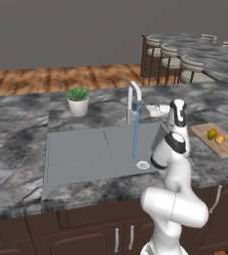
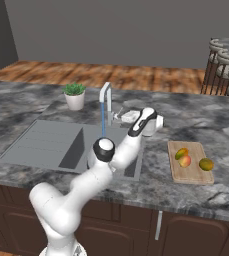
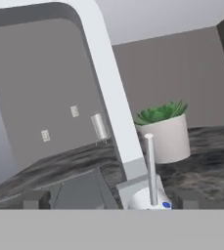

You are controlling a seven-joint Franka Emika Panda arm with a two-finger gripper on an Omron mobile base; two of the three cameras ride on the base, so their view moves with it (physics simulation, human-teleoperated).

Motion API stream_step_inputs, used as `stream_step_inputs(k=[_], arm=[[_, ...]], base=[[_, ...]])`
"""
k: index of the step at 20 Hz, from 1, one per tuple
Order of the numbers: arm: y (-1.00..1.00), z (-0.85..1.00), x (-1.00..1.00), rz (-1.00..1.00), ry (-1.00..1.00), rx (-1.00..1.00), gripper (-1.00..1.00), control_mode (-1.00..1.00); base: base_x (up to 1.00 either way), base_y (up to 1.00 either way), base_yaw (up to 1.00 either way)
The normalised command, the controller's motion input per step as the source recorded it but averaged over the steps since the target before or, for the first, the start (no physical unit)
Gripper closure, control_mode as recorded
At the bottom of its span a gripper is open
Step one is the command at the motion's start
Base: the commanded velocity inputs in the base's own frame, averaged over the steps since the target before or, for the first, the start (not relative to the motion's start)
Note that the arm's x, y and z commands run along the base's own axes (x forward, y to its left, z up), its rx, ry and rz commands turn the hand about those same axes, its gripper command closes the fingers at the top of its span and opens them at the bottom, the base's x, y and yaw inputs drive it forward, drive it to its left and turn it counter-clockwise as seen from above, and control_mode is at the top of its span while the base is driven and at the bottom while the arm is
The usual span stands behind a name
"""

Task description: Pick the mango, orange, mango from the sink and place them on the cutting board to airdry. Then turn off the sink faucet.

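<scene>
Grey marbled counter (image 1: pixel 16 134) runs wide across the room, with the sink (image 1: pixel 80 154) sunk into it — ribbed drainboard on one half, basin with a small white drain (image 1: pixel 142 165) on the other. The white arm (image 2: pixel 86 185) rises from below the counter edge and reaches over the basin's right end, its hand up near the base of the sink faucet (image 1: pixel 133 102). A thin blue stream of water (image 1: pixel 135 134) falls from the gooseneck spout into the basin near the drain. The cutting board (image 2: pixel 191 172) lies on the counter to the right of the sink, well apart from the arm, and carries three fruits: the orange (image 2: pixel 185 160) touching a green-and-orange mango (image 2: pixel 181 153), and an olive-yellow mango (image 2: pixel 206 164) set a little aside. A potted plant (image 1: pixel 78 101) stands behind the sink. In the hand view the gripper (image 3: pixel 108 200) has its fingertips (image 3: pixel 34 199) spread wide, nothing between them but the faucet's base and slim upright lever (image 3: pixel 151 168), just ahead.
</scene>
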Motion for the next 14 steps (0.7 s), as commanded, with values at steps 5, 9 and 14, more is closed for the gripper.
stream_step_inputs(k=[5, 9, 14], arm=[[-0.21, 0.05, 0.53, 0.10, -0.02, 0.06, -1.00, -1.00], [-0.22, 0.09, 0.63, 0.12, 0.00, 0.08, -1.00, -1.00], [-0.46, 0.03, 0.58, 0.10, 0.00, 0.06, -1.00, -1.00]], base=[[0.00, 0.00, 0.00], [0.00, 0.00, 0.00], [0.00, 0.00, 0.00]])
